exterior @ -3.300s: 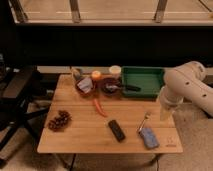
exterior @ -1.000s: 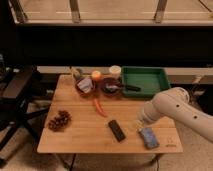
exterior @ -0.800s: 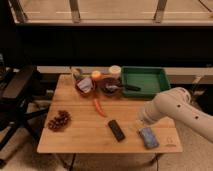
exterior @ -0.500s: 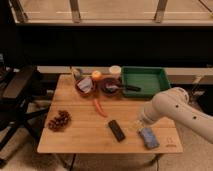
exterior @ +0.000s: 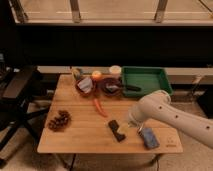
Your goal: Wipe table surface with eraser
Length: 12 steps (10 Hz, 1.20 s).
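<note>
The table surface (exterior: 75,137) is a large light-brown wooden top filling the middle of the camera view. The eraser (exterior: 116,130), a small flat black block, lies on it near the front edge, a little right of centre. My white arm (exterior: 165,114) reaches in from the right and bends down over the table. My gripper (exterior: 124,128) is at the eraser's right end in the view, touching it or somewhere above it; I cannot tell which.
A blue-grey pad (exterior: 149,138) lies just right of the gripper. An orange-red carrot-like stick (exterior: 100,107) lies mid-table. Two bowls (exterior: 85,85), a cup and a green tray (exterior: 145,80) stand along the back. A dark cluster (exterior: 59,121) sits front left. A black chair (exterior: 20,90) stands to the left.
The arm has swung from the table's right edge down and left towards the eraser. Over the last second it has crept slightly further left. The eraser has not visibly moved.
</note>
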Each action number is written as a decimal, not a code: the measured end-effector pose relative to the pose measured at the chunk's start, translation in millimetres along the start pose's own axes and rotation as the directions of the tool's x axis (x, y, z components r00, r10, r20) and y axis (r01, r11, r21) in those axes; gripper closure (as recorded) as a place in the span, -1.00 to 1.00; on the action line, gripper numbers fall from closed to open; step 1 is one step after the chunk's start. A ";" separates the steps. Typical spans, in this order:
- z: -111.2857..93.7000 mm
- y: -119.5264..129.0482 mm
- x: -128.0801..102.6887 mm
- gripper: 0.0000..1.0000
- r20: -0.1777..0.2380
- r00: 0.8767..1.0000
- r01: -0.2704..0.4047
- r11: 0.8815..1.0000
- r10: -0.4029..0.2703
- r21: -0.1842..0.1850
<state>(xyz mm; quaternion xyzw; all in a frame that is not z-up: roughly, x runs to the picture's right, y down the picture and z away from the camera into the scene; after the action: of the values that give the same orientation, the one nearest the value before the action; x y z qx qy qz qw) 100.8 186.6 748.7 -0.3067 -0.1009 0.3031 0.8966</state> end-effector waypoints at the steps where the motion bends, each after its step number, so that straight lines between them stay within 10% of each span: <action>1: 15.4 1.8 -5.9 -0.30 0.001 1.000 -0.003 1.000 0.003 -0.022; 9: 46.9 -9.4 -33.9 -0.30 0.009 1.000 -0.030 0.999 0.030 -0.044; 12: 51.2 -19.1 -52.1 -0.30 0.030 0.999 -0.026 0.999 0.024 0.041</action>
<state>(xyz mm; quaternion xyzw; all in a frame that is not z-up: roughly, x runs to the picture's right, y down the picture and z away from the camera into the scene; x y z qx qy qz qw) 49.7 168.1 801.1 -0.2849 -0.1038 0.3207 0.8973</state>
